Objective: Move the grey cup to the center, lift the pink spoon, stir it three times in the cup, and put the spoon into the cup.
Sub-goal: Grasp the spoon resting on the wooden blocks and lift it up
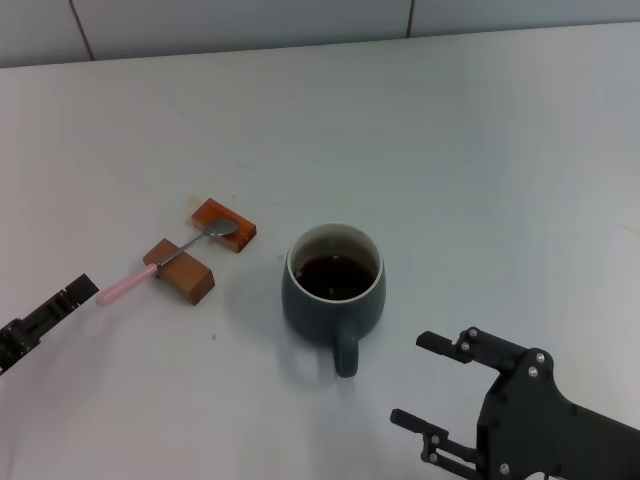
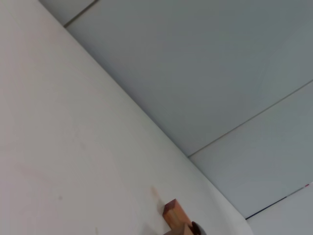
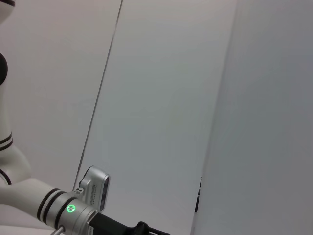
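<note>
The grey cup [image 1: 333, 283] stands upright near the middle of the white table [image 1: 480, 170], with dark brown liquid inside and its handle pointing toward me. The pink spoon [image 1: 130, 284] lies to its left across two brown wooden blocks, silver bowl on the far block [image 1: 232, 238] and neck over the near block [image 1: 190, 278]. My left gripper [image 1: 78, 292] is low at the left edge, close to the tip of the pink handle. My right gripper [image 1: 420, 382] is open and empty, in front of and to the right of the cup. Neither touches anything.
Parts of both wooden blocks show at the edge of the left wrist view, with the table and tiled wall behind. The right wrist view shows only wall panels and my white left arm [image 3: 68, 208]. The table's far edge meets a tiled wall [image 1: 250, 20].
</note>
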`<state>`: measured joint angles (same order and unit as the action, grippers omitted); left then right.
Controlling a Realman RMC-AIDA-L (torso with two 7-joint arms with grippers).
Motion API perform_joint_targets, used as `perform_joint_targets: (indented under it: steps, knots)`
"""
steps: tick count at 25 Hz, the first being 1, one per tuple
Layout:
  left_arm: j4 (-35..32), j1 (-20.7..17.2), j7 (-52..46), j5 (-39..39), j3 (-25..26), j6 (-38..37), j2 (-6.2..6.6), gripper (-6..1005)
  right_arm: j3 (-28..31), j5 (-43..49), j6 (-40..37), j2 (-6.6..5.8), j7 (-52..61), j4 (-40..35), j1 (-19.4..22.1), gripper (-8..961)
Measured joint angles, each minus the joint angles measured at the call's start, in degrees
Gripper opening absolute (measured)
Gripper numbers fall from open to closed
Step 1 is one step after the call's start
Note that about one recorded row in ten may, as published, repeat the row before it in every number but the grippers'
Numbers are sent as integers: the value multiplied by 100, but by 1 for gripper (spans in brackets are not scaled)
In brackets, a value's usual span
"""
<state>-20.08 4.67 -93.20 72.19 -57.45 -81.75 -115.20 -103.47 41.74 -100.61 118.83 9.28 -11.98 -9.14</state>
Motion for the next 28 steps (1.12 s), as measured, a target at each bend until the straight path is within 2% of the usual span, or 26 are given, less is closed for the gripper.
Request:
perform_joint_targets:
  steps: [28]
  knots:
    - [155, 332, -187, 342, -13, 290, -36, 830, 3, 0, 7, 0, 3, 3, 9, 632]
